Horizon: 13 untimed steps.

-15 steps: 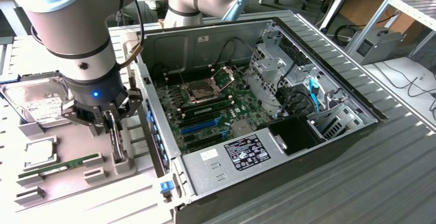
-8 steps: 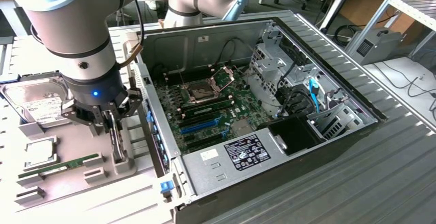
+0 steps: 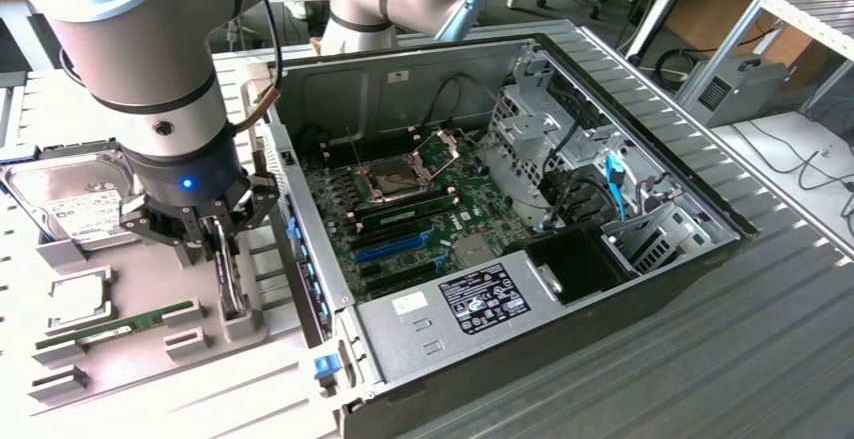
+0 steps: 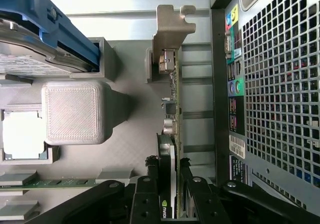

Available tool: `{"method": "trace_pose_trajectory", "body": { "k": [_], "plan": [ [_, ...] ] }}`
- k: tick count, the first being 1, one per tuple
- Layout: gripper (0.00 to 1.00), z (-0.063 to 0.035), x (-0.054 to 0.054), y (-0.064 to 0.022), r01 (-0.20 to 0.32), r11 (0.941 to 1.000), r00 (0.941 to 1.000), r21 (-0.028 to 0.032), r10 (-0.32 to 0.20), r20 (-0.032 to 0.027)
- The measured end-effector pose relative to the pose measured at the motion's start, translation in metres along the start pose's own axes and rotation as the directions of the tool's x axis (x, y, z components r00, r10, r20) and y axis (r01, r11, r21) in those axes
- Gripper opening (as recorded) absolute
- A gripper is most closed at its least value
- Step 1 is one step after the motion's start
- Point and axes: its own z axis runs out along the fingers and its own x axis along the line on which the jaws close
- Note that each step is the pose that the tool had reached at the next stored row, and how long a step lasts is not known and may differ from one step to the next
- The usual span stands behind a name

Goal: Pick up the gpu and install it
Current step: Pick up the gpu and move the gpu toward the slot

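Arm (image 3: pixel 147 69) hanging vertical over the gray holder (image 3: pixel 134 269), we see its gripper (image 3: pixel 220 249) clamped on the gpu (image 4: pixel 172 98), which stands on edge in that holder, just beside the open computer case (image 3: pixel 374 84).

Exterior view. Robot arm (image 3: pixel 140 49) lowered over a grey parts tray (image 3: pixel 147 274) beside an open computer case (image 3: pixel 387 74). The gripper (image 3: pixel 226 259) has its fingers closed on either side of a graphics card (image 3: pixel 238 297), which stands on edge in a slot along the tray edge nearest the case. A hard drive (image 3: pixel 74 204) lies toward the tray's far edge; a memory stick (image 3: pixel 114 326) lies toward its near edge.
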Motion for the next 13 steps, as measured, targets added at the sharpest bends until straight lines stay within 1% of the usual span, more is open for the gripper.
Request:
{"method": "trace_pose_trajectory", "body": {
  "k": [3,7,10,13],
  "plan": [
    [0.27,-0.0001,0.000,0.0000,0.001,1.0000,1.0000,-0.0001,-0.001,0.0001],
    [0.27,-0.0030,0.000,0.0001,0.002,1.0000,1.0000,0.0000,-0.002,-0.0001],
    [0.27,-0.0075,0.000,0.0003,0.002,1.0000,1.0000,0.0000,-0.002,-0.0001],
    [0.27,-0.0149,0.000,0.0007,0.002,1.0000,1.0000,-0.0001,-0.002,-0.0001]
  ]
}}
